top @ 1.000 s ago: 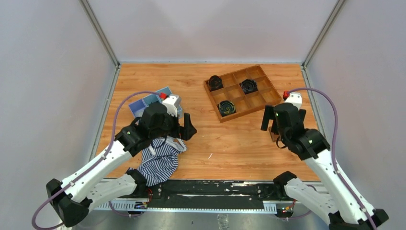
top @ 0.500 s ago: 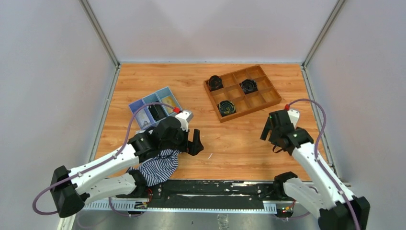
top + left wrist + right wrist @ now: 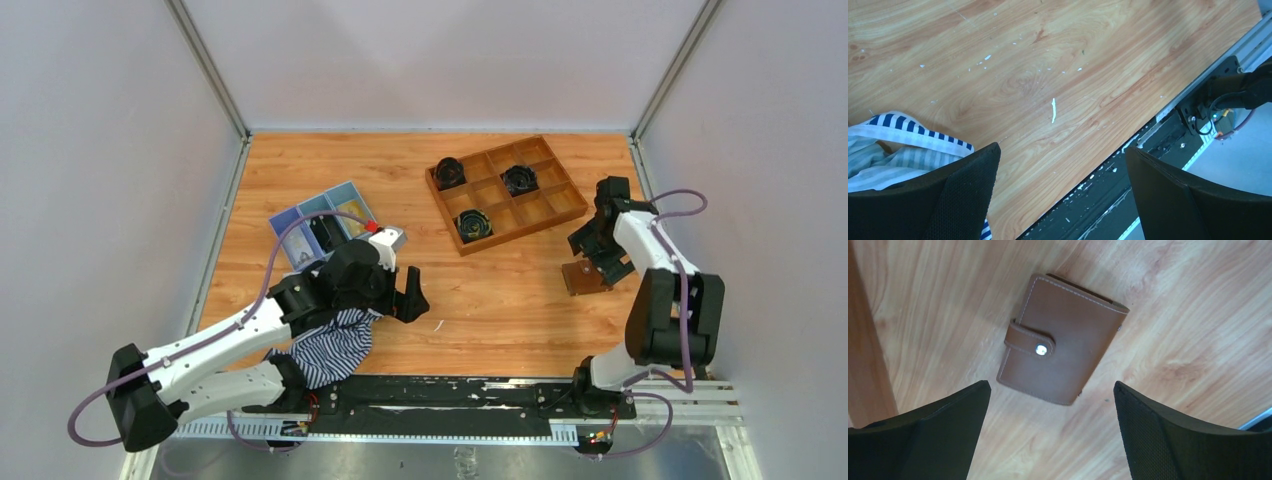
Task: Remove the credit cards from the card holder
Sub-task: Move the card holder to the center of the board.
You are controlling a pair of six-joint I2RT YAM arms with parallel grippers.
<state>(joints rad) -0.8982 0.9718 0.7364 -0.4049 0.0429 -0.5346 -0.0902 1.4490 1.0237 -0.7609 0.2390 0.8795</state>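
The card holder point(image 3: 585, 277) is a brown case lying flat on the table at the right, closed with its snap strap fastened. No cards show. In the right wrist view it point(image 3: 1063, 340) lies just beyond my fingertips. My right gripper point(image 3: 598, 256) hovers over its far edge, open and empty point(image 3: 1050, 430), apart from it. My left gripper point(image 3: 408, 292) is open and empty well above bare wood at the centre left point(image 3: 1060, 195), far from the holder.
A striped cloth point(image 3: 335, 340) lies under my left arm by the near edge point(image 3: 893, 140). A light-blue compartment tray point(image 3: 325, 225) stands behind it. A wooden grid tray point(image 3: 545, 205) with three black coils stands at the back right.
My right arm has lowered its gripper toward the card holder. My left gripper came nearer and to the right, and is still moving slowly.
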